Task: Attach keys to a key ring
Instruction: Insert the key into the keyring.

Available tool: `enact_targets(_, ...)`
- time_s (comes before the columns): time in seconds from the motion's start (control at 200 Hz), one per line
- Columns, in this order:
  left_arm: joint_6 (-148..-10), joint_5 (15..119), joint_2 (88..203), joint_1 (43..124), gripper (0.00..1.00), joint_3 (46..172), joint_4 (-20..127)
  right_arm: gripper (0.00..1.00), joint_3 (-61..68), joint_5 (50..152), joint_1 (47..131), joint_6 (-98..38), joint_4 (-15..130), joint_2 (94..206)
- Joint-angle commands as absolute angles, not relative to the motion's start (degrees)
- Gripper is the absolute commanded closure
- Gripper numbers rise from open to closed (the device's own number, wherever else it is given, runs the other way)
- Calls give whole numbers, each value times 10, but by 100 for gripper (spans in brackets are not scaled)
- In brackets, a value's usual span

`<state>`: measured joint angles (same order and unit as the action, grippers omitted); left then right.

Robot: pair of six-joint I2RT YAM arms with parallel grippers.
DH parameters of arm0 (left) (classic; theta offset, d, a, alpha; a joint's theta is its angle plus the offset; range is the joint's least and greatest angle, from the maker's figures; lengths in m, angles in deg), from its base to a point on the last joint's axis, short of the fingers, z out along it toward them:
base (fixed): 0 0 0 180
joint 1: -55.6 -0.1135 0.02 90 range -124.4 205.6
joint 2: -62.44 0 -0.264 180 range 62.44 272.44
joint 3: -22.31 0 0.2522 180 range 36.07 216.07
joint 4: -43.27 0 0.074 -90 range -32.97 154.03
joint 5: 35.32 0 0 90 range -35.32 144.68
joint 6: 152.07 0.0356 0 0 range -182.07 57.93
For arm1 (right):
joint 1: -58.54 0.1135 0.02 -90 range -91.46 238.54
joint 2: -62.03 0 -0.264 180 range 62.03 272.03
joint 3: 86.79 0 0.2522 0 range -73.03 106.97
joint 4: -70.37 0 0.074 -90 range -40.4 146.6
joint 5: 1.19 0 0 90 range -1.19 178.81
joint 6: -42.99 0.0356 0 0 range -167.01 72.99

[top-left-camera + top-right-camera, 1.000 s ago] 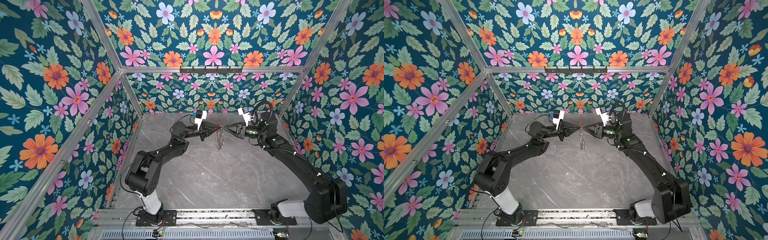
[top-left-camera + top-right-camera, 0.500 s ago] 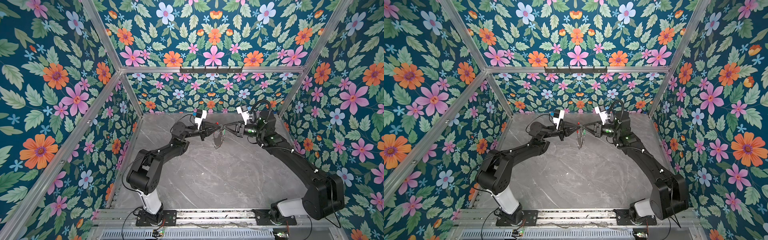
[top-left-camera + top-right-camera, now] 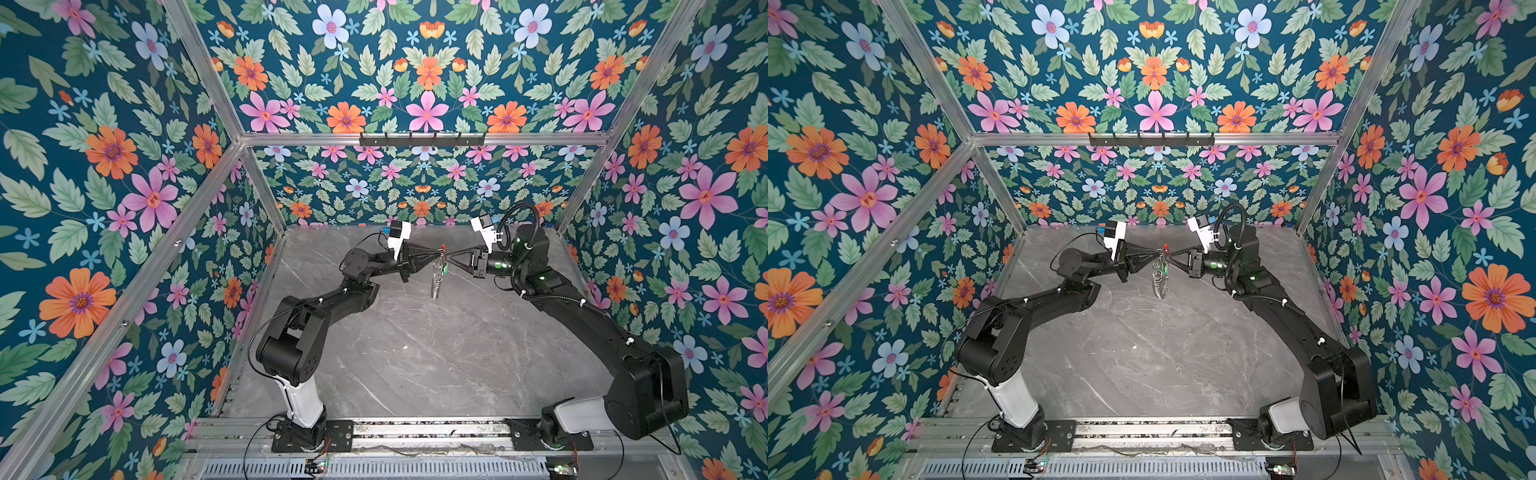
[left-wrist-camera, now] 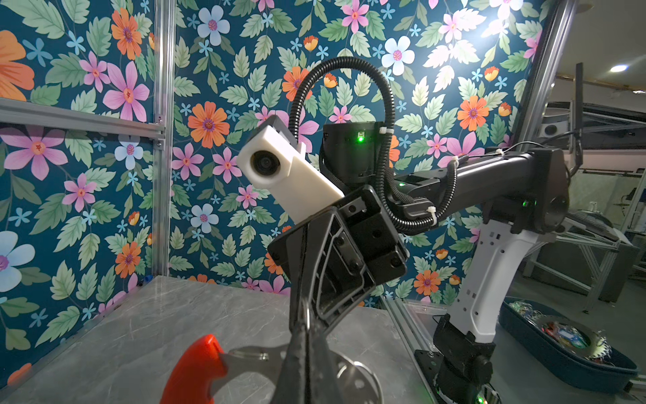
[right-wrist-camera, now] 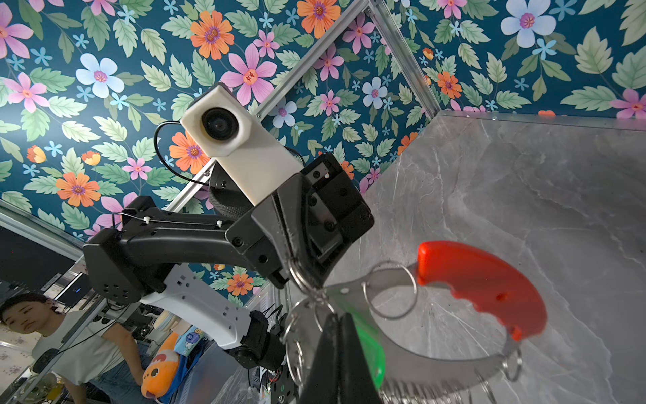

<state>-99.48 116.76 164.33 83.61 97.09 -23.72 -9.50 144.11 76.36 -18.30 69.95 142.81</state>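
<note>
Now | left claw [image 3: 437,250] clamped on key ring [image 5: 454,363] above surface [image 3: 415,353] | right claw [image 3: 451,254] closed beside green key [image 5: 372,346], hold unclear

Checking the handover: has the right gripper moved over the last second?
Yes. In a top view the right gripper has edged away from the rear right corner post, toward the left gripper.

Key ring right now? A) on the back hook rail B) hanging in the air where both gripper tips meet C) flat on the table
B: the key ring dangles clear of the table, pinched by the left gripper, with the right gripper shut at its top.
</note>
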Motion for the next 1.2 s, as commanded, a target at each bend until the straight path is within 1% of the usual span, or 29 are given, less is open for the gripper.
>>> enact_targets(0.0,-1010,1159,1644,837,100,976,-305,100,-104,1438,764,-172,723,1433)
enact_targets(0.18,-1016,1156,1652,841,100,984,-311,100,-108,1444,768,-160,735,1444)
enact_targets(0.345,-1020,1148,1659,844,100,987,-318,100,-92,1443,774,-166,714,1444)
enact_targets(0.365,-1021,1148,1659,844,100,987,-320,95,-90,1442,774,-170,707,1443)
enact_targets(0.43,-1024,1148,1661,845,100,987,-323,71,-79,1428,774,-189,672,1434)
enact_targets(0.45,-1025,1148,1661,845,100,987,-323,67,-76,1420,774,-197,657,1429)
enact_targets(0.521,-1026,1148,1661,845,100,985,-324,60,-71,1389,774,-227,615,1410)
enact_targets(0.606,-1027,1148,1661,845,100,981,-327,56,-73,1350,772,-253,582,1387)
enact_targets(0.751,-1034,1149,1662,845,100,979,-331,56,-73,1299,765,-272,559,1361)
enact_targets(0.821,-1038,1150,1663,845,100,979,-331,57,-72,1291,765,-277,558,1356)
enact_targets(1.036,-1050,1151,1667,845,100,978,-342,77,-65,1343,768,-252,614,1367)
enact_targets(1.116,-1053,1148,1668,846,100,976,-344,79,-58,1353,776,-251,622,1373)
enact_targets(1.196,-1055,1148,1671,847,100,977,-346,79,-51,1359,784,-254,621,1379)
